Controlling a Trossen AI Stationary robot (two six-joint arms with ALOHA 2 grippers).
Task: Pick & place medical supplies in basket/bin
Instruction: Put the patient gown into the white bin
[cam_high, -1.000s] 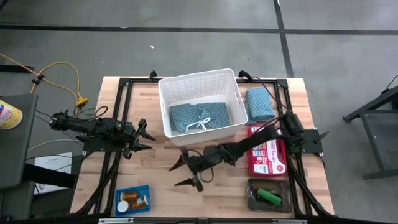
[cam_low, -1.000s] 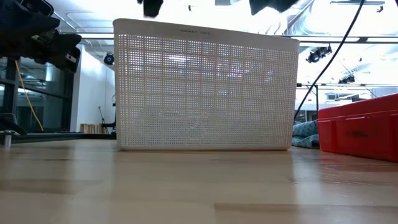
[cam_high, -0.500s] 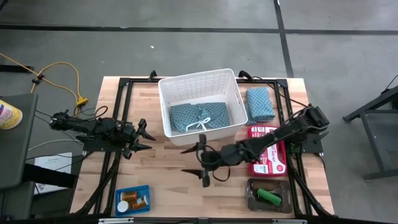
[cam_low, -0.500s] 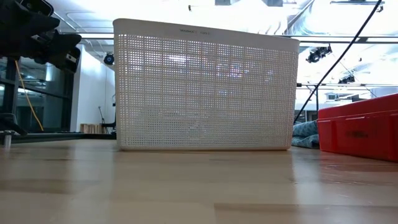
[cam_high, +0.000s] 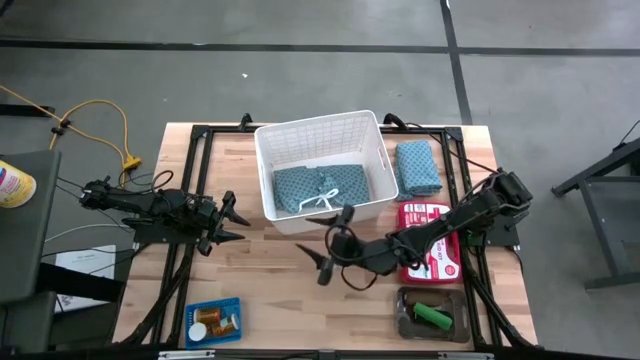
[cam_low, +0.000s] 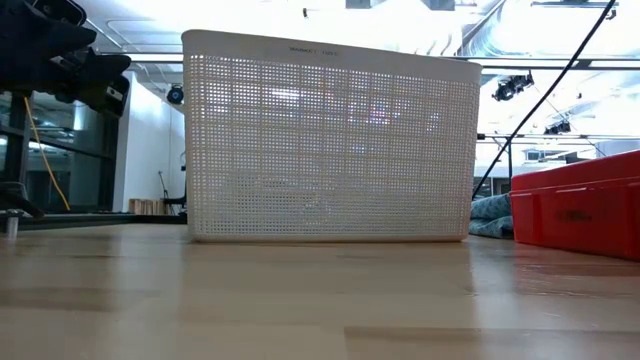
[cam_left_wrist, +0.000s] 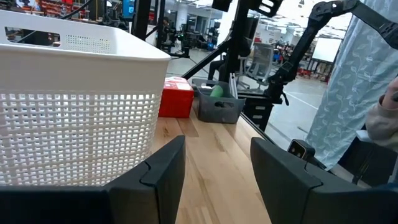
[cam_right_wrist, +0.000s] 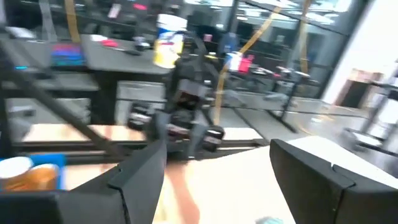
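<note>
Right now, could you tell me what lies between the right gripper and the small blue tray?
In the high view, only bare wooden table lies between the right gripper and the blue tray.

table (cam_high: 250, 280): pale wood planks, smooth, faint sheen. basket (cam_high: 270, 150): white plastic, fine lattice walls, matt. teal cloth (cam_high: 300, 185) inside it and second cloth (cam_high: 417, 165) beside it: soft patterned fabric. red case (cam_high: 445, 255): glossy plastic. grey tray (cam_high: 405, 320): opaque plastic. blue tray (cam_high: 225, 305): mesh.
</note>
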